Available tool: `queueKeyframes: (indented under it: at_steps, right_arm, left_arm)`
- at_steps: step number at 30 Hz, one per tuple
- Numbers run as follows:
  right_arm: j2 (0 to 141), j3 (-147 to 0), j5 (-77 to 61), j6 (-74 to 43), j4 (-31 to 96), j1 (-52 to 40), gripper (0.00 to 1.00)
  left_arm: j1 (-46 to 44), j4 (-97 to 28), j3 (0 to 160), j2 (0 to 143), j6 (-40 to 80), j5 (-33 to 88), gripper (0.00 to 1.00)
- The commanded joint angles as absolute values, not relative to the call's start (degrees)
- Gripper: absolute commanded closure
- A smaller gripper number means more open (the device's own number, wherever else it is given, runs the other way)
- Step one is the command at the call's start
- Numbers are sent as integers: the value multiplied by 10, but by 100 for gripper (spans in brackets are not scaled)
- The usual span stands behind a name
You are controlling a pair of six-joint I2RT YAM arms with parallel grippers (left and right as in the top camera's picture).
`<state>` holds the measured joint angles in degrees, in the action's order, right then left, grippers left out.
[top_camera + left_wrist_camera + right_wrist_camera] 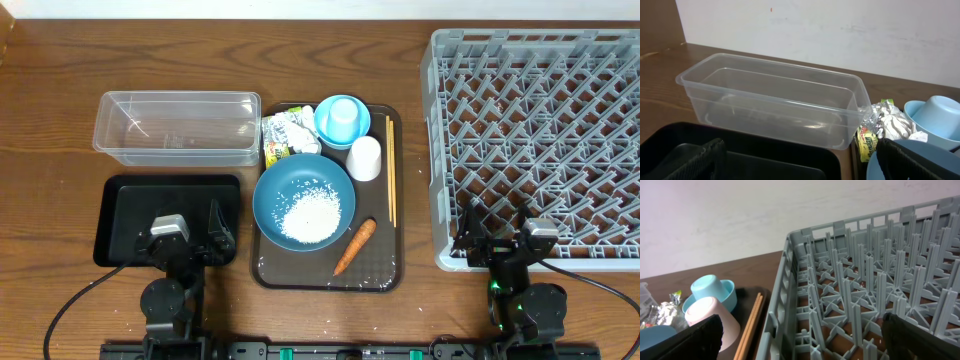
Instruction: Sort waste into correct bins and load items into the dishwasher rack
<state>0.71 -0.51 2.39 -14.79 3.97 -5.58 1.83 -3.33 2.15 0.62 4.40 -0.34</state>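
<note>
Both spread wide: left gripper (800,150), right gripper (802,325); print on crumpled wrapper (871,136) unreadably blurred.

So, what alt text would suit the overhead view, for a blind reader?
A brown tray at centre holds a teal-blue bowl of rice, a carrot, a white cup and chopsticks; clear tub and black tray sit left, grey rack right.

Under me, the counter (60,70) is grained, satin wood. The tub (176,127) is clear glossy plastic, the dishwasher rack (540,130) matt grey plastic, the chopsticks (391,170) bare wood; the wrapper (883,120) looks like crinkled foil, I think.
</note>
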Motion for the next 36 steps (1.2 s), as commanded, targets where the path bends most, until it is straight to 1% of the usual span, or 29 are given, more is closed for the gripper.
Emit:
queueKeyframes:
  at_steps: [1, 12, 14, 19, 20, 23, 27, 30, 33, 36]
  right_arm:
    - [4, -3, 30, -141, 40, -61, 1]
    - [4, -3, 30, -141, 40, -61, 1]
    - [4, -3, 30, -141, 40, -61, 1]
    - [4, -3, 30, -141, 40, -61, 1]
    - [4, -3, 30, -141, 40, -61, 1]
    - [4, -3, 30, -141, 40, -61, 1]
    - [4, -3, 30, -141, 40, -61, 1]
    - [4, -3, 30, -141, 40, -61, 1]
    - [4, -3, 30, -141, 40, -61, 1]
    - [4, -3, 30, -141, 40, -61, 1]
  left_arm:
    - [21, -41, 2, 3, 36, -6, 2]
    - [21, -32, 2, 3, 38, -5, 2]
    - [21, -31, 2, 3, 92, 51, 2]
    - [21, -23, 3, 6, 319, 291, 2]
    - [21, -22, 3, 6, 347, 314, 2]
    - [21, -17, 3, 6, 408, 322, 2]
    - [21, 34, 15, 6, 397, 358, 2]
    - [21, 32, 50, 7, 363, 366, 2]
    - [21, -11, 113, 25, 317, 353, 2]
    - [21, -105, 201, 83, 286, 324, 2]
